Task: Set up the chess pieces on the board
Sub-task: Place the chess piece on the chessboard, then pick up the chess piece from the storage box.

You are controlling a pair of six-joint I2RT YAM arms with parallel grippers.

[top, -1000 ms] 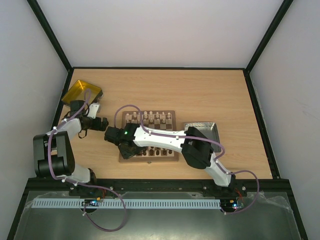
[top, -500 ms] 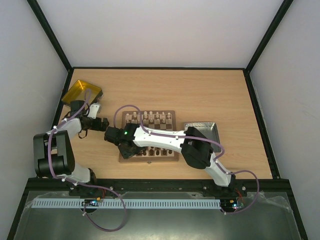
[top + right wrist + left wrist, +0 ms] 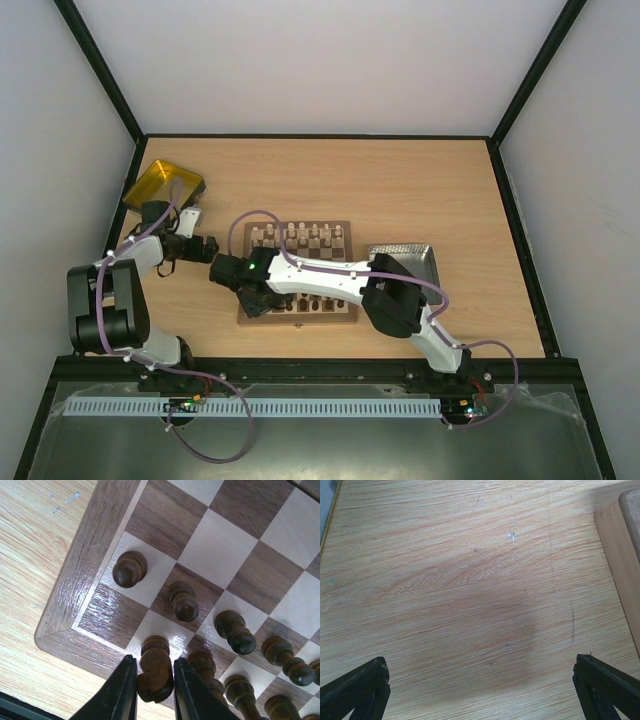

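Note:
The board (image 3: 345, 229) lies mid-table, with cream pieces (image 3: 290, 236) along its far rows and dark pieces (image 3: 318, 303) along its near rows. My right gripper (image 3: 254, 299) is at the board's near left corner. In the right wrist view its jaws (image 3: 155, 680) are shut on a dark knight (image 3: 156, 672), whose base is over a light square in the nearest row. Dark pawns (image 3: 129, 569) stand in the row beyond. My left gripper (image 3: 206, 246) is open and empty over bare table just left of the board. Its fingertips (image 3: 362, 687) are wide apart, and the board's edge (image 3: 619, 555) is at the right.
A yellow translucent tray (image 3: 160, 183) sits at the far left corner behind my left arm. A grey metallic tray (image 3: 408, 257) lies right of the board, partly under my right arm. Another dark piece (image 3: 210, 667) stands right beside the knight.

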